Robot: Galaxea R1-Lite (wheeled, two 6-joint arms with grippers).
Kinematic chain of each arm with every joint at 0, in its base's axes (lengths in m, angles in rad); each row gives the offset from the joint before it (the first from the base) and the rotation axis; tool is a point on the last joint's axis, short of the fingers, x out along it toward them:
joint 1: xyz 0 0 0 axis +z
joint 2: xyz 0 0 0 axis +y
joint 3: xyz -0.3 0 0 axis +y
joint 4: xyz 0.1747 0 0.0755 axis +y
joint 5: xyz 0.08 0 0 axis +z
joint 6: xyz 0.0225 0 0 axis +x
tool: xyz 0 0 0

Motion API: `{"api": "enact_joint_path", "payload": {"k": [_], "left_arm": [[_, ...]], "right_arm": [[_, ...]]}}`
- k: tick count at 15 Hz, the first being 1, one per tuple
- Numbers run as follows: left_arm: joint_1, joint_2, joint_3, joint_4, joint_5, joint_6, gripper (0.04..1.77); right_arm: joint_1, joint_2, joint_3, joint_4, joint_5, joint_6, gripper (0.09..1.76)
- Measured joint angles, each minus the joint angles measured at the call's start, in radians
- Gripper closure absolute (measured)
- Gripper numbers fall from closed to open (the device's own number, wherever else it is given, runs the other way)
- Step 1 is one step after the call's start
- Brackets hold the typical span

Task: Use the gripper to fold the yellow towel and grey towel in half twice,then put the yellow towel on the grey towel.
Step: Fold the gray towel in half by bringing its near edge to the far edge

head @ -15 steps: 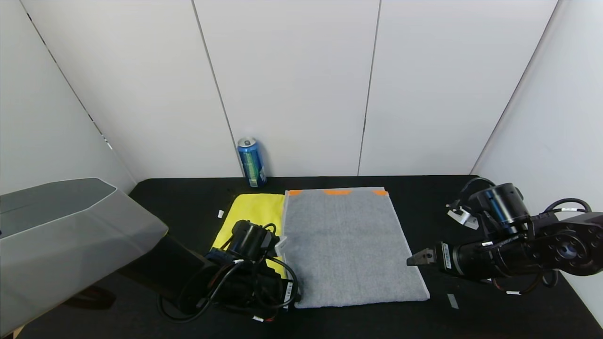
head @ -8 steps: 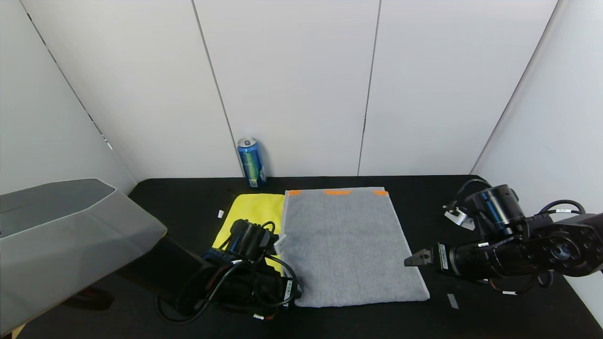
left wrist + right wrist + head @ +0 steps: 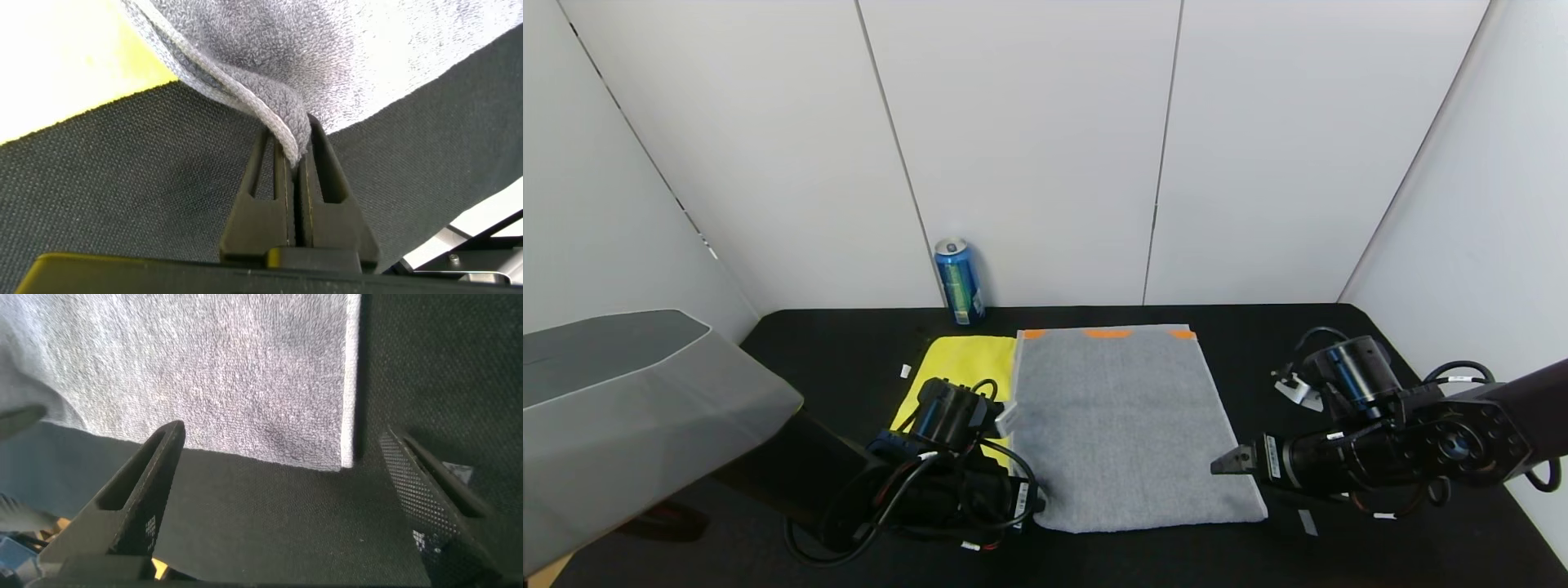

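Observation:
The grey towel (image 3: 1127, 425) lies flat in the middle of the black table, with orange patches along its far edge. The yellow towel (image 3: 964, 363) lies to its left, partly hidden by my left arm and by the grey towel's edge. My left gripper (image 3: 1008, 423) is shut on the grey towel's left hem and lifts it slightly; the left wrist view shows the jaws (image 3: 299, 145) pinching that hem, the grey towel (image 3: 343, 49) and the yellow towel (image 3: 57, 73) beyond. My right gripper (image 3: 1227, 462) is open and empty, low by the grey towel's near right corner (image 3: 347, 461). The right wrist view shows the right gripper (image 3: 282, 437) facing the grey towel (image 3: 204, 367).
A blue can (image 3: 959, 282) stands at the back against the wall, behind the yellow towel. A small white tag (image 3: 904, 371) lies left of the yellow towel, and a grey strip (image 3: 1307, 521) near the front right. White walls close in the table (image 3: 849, 343) on three sides.
My right gripper has moved left and lower, close to the grey towel's near right corner. My left gripper has shifted slightly, still holding the left hem.

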Motion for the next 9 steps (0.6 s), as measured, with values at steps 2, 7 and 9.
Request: {"api": "enact_joint_path", "payload": {"k": [2, 7, 9], "left_arm": [[0.000, -0.006, 0.001, -0.001, 0.000, 0.000, 1.67], [0.000, -0.015, 0.002, -0.002, 0.002, 0.001, 1.67], [0.000, -0.019, 0.003, -0.002, 0.002, 0.000, 1.67]], "right_arm": [[0.016, 0.011, 0.000, 0.001, -0.032, 0.000, 0.14], [0.057, 0.039, -0.003, 0.004, -0.090, 0.001, 0.14], [0.066, 0.048, -0.007, 0.006, -0.109, 0.002, 0.14]]}}
